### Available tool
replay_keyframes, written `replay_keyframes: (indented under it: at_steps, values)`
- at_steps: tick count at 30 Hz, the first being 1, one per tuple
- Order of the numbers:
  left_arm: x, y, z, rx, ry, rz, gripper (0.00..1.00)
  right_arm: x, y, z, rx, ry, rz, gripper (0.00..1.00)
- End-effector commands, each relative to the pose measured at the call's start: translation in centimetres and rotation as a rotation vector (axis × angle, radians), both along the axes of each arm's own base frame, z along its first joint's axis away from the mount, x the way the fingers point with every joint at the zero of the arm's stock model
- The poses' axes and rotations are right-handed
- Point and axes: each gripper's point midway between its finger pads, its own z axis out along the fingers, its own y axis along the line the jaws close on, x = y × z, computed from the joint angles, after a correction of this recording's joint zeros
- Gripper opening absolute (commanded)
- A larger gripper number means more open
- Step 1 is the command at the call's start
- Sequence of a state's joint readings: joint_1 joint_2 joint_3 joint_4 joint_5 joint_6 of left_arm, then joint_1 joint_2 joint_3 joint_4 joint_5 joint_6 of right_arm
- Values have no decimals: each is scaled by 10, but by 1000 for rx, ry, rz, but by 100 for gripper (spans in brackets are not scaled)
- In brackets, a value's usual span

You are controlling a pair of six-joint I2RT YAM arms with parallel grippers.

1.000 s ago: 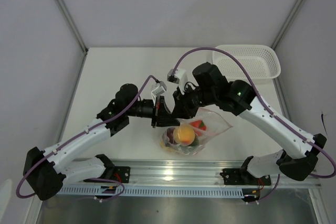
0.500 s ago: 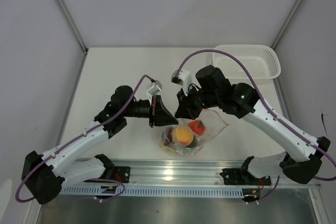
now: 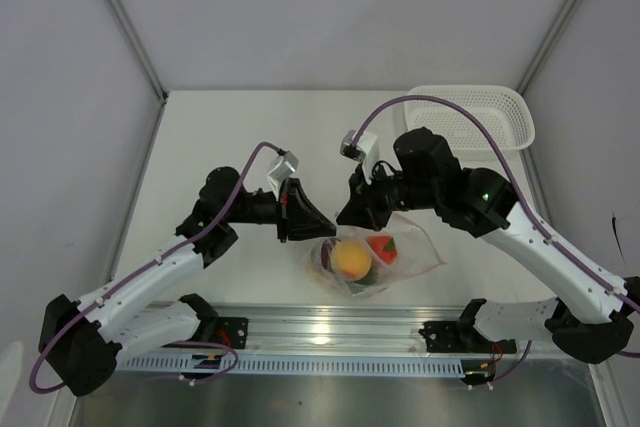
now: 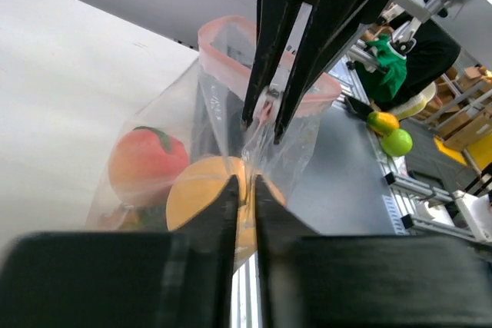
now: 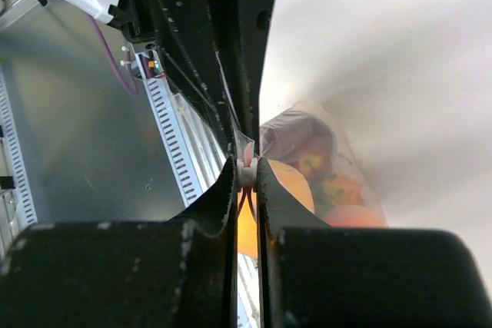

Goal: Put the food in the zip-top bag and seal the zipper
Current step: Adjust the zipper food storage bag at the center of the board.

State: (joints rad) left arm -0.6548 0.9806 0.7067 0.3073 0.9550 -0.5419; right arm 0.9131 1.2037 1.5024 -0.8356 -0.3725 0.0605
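zipper [image 4: 219, 36] partly behind right hand [image 4: 264, 124], bottommost fruits [image 4: 127, 217] in bag [image 4: 300, 151] blurred, right elbow [image 3: 600, 332] cut off overhead

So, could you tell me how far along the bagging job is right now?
Done: the toy fruits sit inside the zip-top bag. In hand: the left gripper and right gripper both pinch the bag near its mouth. Remaining: the pink zipper looks open in a loop, so it needs pressing shut along its length.

a white mesh basket [image 3: 470, 115] sits at the far right corner of the white table [image 3: 220, 137].
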Motion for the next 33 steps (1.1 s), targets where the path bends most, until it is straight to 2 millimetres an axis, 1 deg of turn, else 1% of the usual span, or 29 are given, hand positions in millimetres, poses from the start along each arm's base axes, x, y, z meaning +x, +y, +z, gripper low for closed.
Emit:
replay_keyframes:
  at_steps: [1, 2, 3, 5, 6, 7, 8, 11, 16, 19, 21, 22, 25, 26, 31, 33]
  values:
    - [-5, 6, 15, -47, -78, -26, 20, -1, 12, 12, 52, 5, 42, 0]
    - [-6, 8, 18, -57, -98, -12, 27, 0, 16, 8, 44, 16, 58, 0]
    - [-6, 9, 18, -61, -108, -4, 38, 0, 17, 9, 46, 8, 66, 0]
    - [-7, 12, 22, -75, -149, 11, 47, -1, 20, 10, 51, 21, 93, 0]
    - [-8, 13, 24, -81, -162, 13, 52, -1, 21, 14, 63, 16, 104, 0]
    - [-9, 14, 24, -85, -177, 11, 53, 2, 20, 15, 69, 21, 100, 0]
    - [-13, 15, 25, -88, -190, -7, 54, 0, 20, 17, 81, 36, 118, 0]
    - [-15, 14, 25, -89, -201, -34, 53, 0, 21, 24, 114, 48, 131, 0]
    - [-11, 9, 13, -59, -153, -51, 52, 0, 24, 29, 138, 62, 137, 0]
    - [-7, 6, 12, -56, -138, -43, 53, -2, 26, 31, 148, 71, 152, 0]
    - [-3, 5, 16, -74, -147, -24, 58, -2, 26, 31, 148, 75, 152, 0]
    - [-3, 5, 15, -71, -135, -22, 59, -3, 26, 31, 148, 76, 151, 0]
    - [1, 1, 23, -89, -142, -13, 59, -4, 27, 31, 151, 83, 160, 0]
    - [3, -1, 21, -82, -134, -16, 60, -4, 28, 30, 152, 86, 160, 0]
    - [0, -12, 27, -103, -143, -30, 63, -4, 30, 30, 156, 94, 164, 0]
    - [-4, -19, 26, -97, -143, -51, 63, -5, 30, 32, 161, 95, 164, 0]
